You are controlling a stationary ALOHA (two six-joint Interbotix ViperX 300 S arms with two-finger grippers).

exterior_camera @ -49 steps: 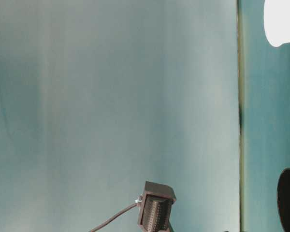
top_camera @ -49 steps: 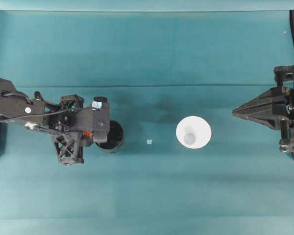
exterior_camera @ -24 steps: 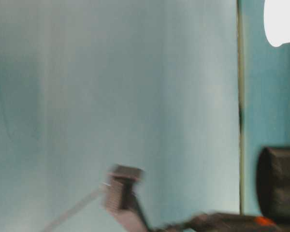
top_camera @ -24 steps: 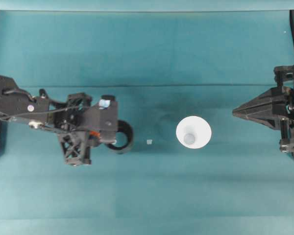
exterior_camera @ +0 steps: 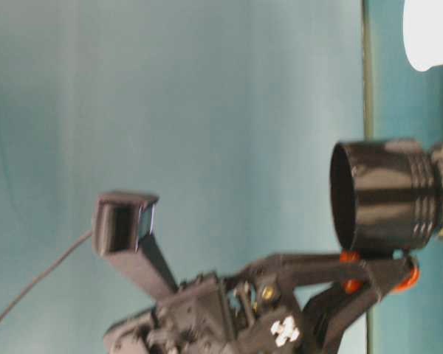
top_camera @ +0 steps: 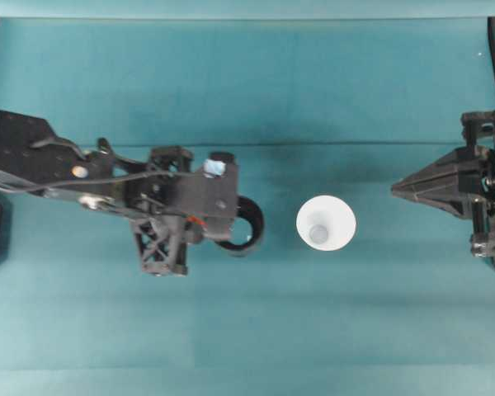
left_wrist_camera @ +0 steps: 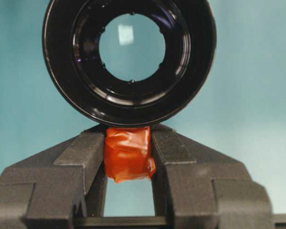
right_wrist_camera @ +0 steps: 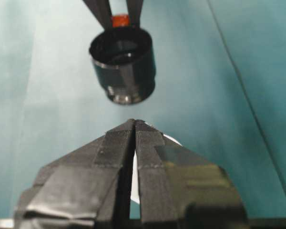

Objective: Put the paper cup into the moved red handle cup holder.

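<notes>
The left gripper (left_wrist_camera: pixel 128 164) is clamped on the orange-red handle tab (left_wrist_camera: pixel 128 152) of the red handle cup holder (top_camera: pixel 241 225), carrying it above the teal table (top_camera: pixel 256 82). In the table-level view the holder (exterior_camera: pixel 384 195) hangs clear of the surface, its open mouth facing up. The paper cup (top_camera: pixel 326 223) stands upright on the table just to the right of the holder, apart from it and near the table's middle. The right gripper (top_camera: pixel 404 190) rests at the far right, well apart from the cup, its fingers (right_wrist_camera: pixel 119 143) pressed together on nothing.

Handling, as a judgement: the paper cup is light and thin-walled, so it will crush or tip under firm pressure. Take hold at the upper wall near the rim with a light pinch. The holder looks rigid and glossy, hence slippery; the tab is its only secure grip point.

Limits of view: the table-level view is motion-blurred and cuts the cup off at the frame edge. In the overhead view the left arm covers part of the holder. In the right wrist view the fingers hide most of the cup.
</notes>
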